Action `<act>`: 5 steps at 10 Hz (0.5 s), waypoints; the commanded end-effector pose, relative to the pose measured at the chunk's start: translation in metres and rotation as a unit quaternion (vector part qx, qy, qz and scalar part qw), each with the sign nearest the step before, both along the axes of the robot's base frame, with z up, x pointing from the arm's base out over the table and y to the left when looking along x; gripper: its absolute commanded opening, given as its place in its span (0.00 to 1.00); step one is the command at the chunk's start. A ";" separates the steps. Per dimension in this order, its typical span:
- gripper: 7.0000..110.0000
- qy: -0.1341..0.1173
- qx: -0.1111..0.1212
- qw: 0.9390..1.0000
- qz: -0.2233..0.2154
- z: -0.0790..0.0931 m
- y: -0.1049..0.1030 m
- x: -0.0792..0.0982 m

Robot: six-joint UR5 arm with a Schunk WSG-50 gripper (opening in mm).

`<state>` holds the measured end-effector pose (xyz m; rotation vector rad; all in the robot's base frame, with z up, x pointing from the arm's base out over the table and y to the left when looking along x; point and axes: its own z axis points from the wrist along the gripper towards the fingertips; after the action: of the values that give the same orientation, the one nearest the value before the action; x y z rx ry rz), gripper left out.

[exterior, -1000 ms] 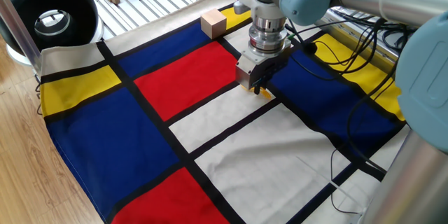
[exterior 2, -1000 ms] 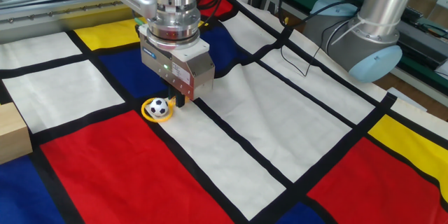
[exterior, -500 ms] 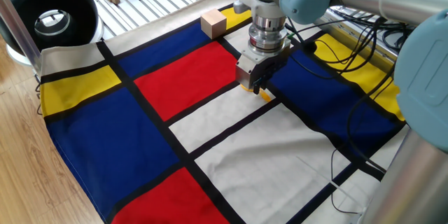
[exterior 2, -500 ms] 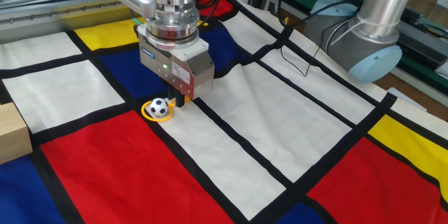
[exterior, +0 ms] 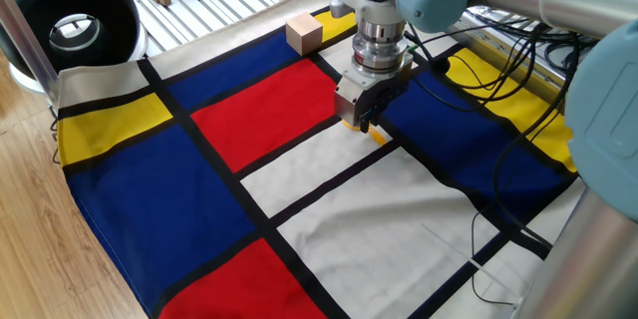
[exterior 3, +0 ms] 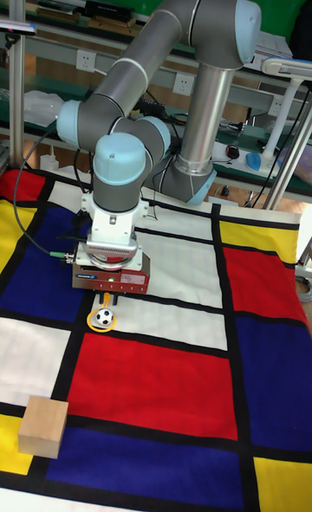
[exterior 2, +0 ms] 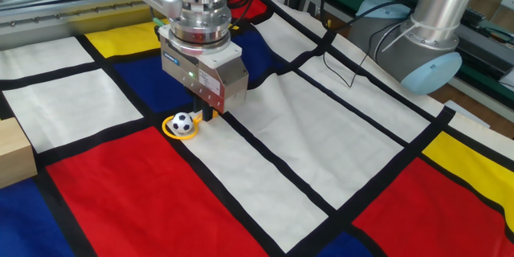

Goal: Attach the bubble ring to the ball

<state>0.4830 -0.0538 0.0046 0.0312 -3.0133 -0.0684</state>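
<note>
- Ring [exterior 2: 170, 128] lies flat on the cloth [exterior 2: 305, 136] with its hoop around the ball [exterior 2: 182, 122]; in the other fixed view the ball sits inside the yellow loop, on the end of a white panel, beside the black stripe.
- My gripper [exterior 2: 207, 116] hangs straight down over the ring's handle end. From the ball, that handle runs out toward 3 o'clock in the other fixed view, and toward 12 o'clock in the tall fixed view, where a short orange stub [exterior 3: 107, 301] shows under my housing.
- So the ring's long axis runs from the ball straight to my fingertips: hoop at the far end, handle beneath me.
- My fingertips are dark and close together around the handle, but I cannot tell from these pictures whether they pinch it or stand just off it.
- As I judge it, the hoop already rings the ball, so what matters next is leaving along the vertical, not dragging the handle sideways and pulling the hoop off.
- Cube [exterior 3: 43, 426] sits well apart, at about 7 o'clock from the ball in the tall fixed view, out of the way.
</note>
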 end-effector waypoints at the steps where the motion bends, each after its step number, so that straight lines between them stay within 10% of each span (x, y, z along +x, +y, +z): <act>1: 0.15 0.007 0.002 1.000 -0.003 0.012 0.000 -0.005; 5: 0.15 -0.018 0.000 1.000 -0.022 0.022 -0.005 0.000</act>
<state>0.4766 -0.0589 0.0183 0.0022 -3.0098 -0.0502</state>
